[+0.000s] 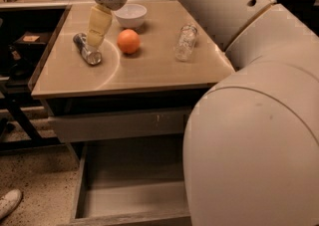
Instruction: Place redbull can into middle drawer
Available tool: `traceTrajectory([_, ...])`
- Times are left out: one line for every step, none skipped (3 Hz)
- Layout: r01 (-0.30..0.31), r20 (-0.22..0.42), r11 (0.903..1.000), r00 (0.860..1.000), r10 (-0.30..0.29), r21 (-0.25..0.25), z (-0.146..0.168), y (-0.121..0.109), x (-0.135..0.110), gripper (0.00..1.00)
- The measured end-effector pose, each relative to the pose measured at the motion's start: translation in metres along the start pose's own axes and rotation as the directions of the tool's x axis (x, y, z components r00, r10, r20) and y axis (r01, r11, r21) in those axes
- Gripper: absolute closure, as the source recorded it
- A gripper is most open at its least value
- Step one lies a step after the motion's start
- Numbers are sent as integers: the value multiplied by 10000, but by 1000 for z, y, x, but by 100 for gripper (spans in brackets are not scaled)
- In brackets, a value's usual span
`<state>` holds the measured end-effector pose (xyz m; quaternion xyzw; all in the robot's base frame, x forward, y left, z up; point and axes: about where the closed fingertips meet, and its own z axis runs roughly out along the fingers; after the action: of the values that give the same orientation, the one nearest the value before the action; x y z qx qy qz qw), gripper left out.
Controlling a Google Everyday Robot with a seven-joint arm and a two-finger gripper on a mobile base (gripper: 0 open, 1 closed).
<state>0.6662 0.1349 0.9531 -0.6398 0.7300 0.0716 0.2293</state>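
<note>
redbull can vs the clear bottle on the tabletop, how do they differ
The redbull can is dark, shiny metal; the bottle is clear crinkled plastic. The redbull can lies left of the orange, just below the gripper; the bottle is right of the orange, away from the gripper. Both rest on the tabletop.

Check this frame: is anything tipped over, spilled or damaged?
The redbull can lies on its side at the left of the tabletop, the claw just over it; the clear bottle lies tipped at the right. No spill or damage shows. The middle drawer stands open.
</note>
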Motion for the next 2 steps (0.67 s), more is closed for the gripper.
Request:
traceTrajectory([16,177,9998,9998,-13,-194,12,-1,-8,0])
traceTrajectory([48,720,9971,9974,7,-761,43,-7,-34,0])
